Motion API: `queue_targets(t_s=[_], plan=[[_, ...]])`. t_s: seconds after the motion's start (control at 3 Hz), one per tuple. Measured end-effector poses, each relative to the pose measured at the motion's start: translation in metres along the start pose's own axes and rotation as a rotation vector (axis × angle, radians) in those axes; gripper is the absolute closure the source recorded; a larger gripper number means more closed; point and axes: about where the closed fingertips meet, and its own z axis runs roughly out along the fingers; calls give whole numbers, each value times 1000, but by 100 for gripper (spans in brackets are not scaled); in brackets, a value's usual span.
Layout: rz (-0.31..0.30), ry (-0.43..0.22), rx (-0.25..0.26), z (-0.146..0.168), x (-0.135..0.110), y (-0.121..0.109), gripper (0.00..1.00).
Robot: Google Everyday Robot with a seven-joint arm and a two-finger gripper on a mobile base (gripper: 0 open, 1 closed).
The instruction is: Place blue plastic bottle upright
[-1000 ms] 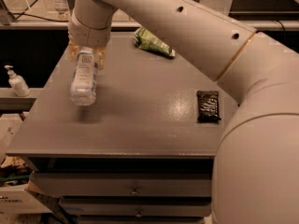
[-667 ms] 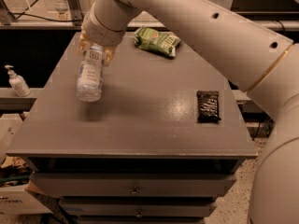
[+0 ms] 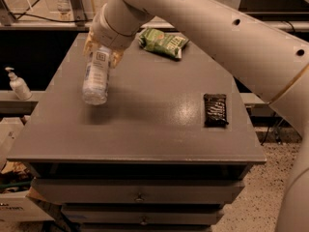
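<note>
The blue plastic bottle (image 3: 96,76) is clear and ribbed with a pale label. It hangs tilted above the left half of the grey table (image 3: 145,129), its bottom end pointing down toward the camera, casting a shadow below it. My gripper (image 3: 102,51) is shut on the bottle's upper end, at the end of the large white arm (image 3: 203,28) that reaches in from the upper right. The bottle's cap is hidden inside the gripper.
A green snack bag (image 3: 163,42) lies at the table's back, just right of the gripper. A dark snack bar (image 3: 215,109) lies near the right edge. A small white pump dispenser bottle (image 3: 18,84) stands on a lower ledge at the left. Drawers (image 3: 140,196) sit under the tabletop.
The arm has swung a little to the right and back, carrying the bottle with it. The bottle stays tilted, held above the table.
</note>
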Motion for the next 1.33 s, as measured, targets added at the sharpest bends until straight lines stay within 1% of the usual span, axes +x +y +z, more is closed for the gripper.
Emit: queue_targets(t_s=[0.33, 0.67, 1.0, 1.33], plan=[[-38, 94, 39, -7, -3, 12, 100], [-79, 189, 98, -12, -11, 38, 100], [-116, 306, 227, -24, -1, 45, 100], [-108, 425, 380, -48, 28, 33, 100]])
